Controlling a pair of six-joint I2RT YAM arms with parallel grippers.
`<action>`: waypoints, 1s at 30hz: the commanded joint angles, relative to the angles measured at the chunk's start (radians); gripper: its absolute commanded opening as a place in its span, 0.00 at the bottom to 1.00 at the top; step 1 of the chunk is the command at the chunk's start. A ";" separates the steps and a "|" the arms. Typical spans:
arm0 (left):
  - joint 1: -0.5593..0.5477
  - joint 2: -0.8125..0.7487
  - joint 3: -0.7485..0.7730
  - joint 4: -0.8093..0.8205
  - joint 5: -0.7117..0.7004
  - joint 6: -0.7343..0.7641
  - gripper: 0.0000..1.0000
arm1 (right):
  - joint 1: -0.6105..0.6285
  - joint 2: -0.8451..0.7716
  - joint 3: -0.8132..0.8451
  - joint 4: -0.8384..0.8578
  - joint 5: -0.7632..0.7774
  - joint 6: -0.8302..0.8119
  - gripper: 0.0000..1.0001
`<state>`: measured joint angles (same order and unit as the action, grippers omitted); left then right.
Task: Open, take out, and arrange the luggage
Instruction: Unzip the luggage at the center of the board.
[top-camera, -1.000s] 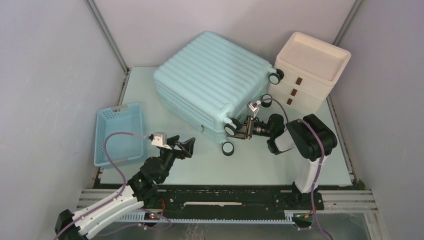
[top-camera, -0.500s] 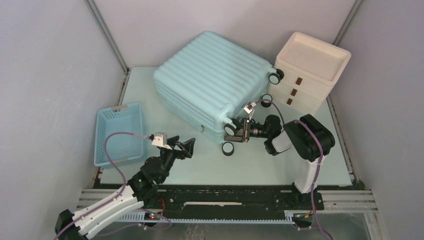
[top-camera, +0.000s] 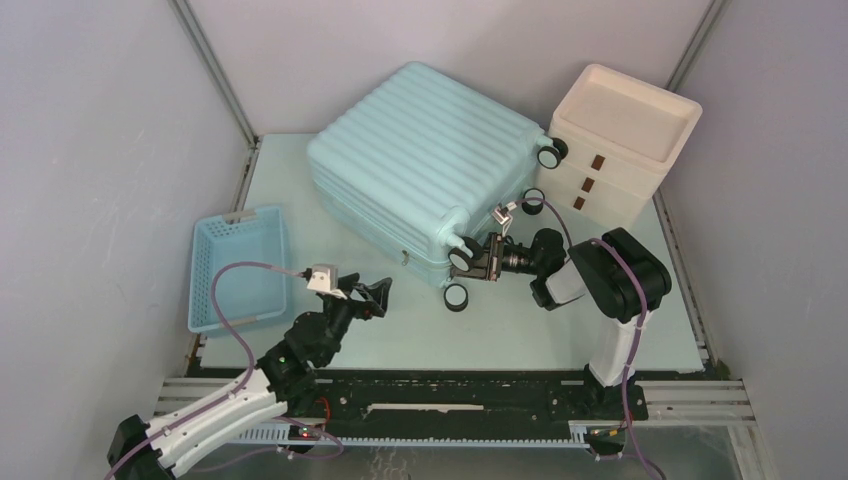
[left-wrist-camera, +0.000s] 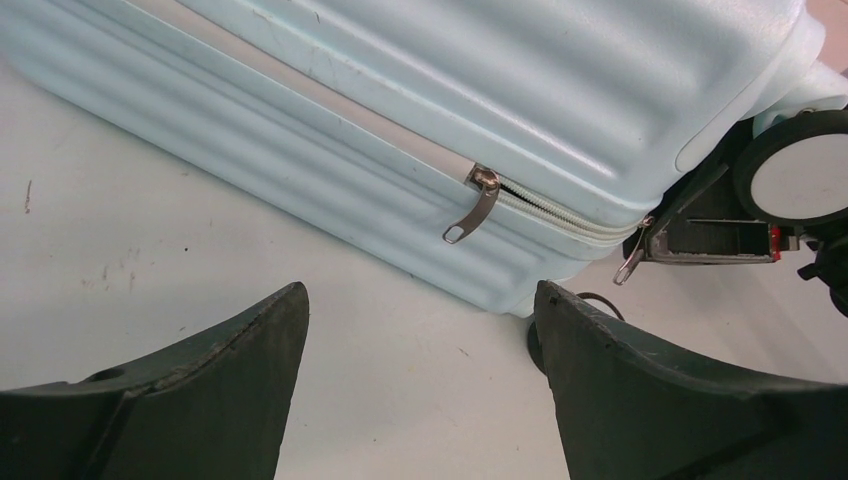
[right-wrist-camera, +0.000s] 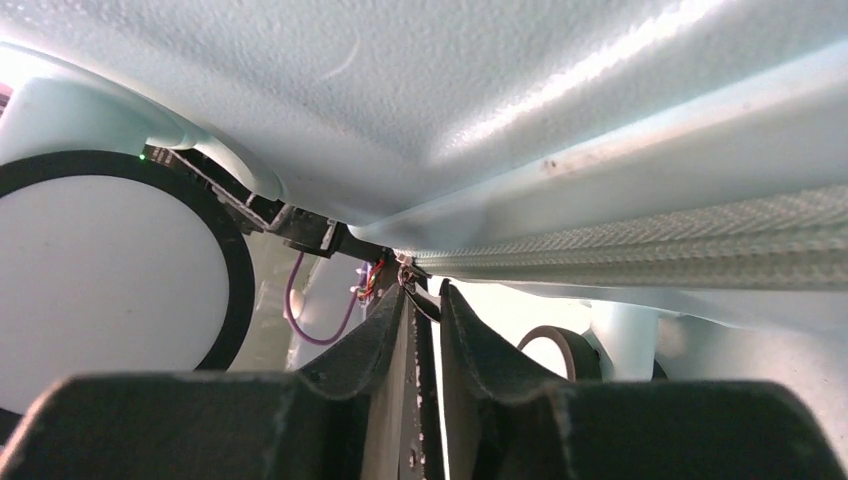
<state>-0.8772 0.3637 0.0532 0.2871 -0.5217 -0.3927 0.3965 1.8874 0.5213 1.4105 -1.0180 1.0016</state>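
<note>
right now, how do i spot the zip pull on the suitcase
Find the big mint ribbed suitcase mid-table. Follow the zip seam on its near side towards the wheels. The zip pull is the small silver tab dangling there, metal against pale plastic.

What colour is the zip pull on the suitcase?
Silver metal; the zip pull shows best in the left wrist view.

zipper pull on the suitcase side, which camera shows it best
Left wrist: the zipper pull hangs large and sharp from the luggage seam. Top external shows it as a tiny speck. Right wrist shows zip tape and another pull, not this one.
</note>
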 joint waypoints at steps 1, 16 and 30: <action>-0.005 0.022 0.015 0.035 -0.023 -0.003 0.87 | -0.002 0.001 0.025 0.060 0.015 0.023 0.23; -0.005 0.029 0.017 0.039 -0.023 -0.005 0.88 | -0.002 0.001 0.025 -0.009 0.038 -0.009 0.24; -0.006 0.052 0.022 0.049 -0.020 -0.006 0.88 | 0.008 0.013 0.025 0.055 0.034 0.030 0.23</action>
<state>-0.8772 0.4152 0.0532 0.2909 -0.5213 -0.3931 0.4007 1.8923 0.5228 1.4059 -1.0035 1.0241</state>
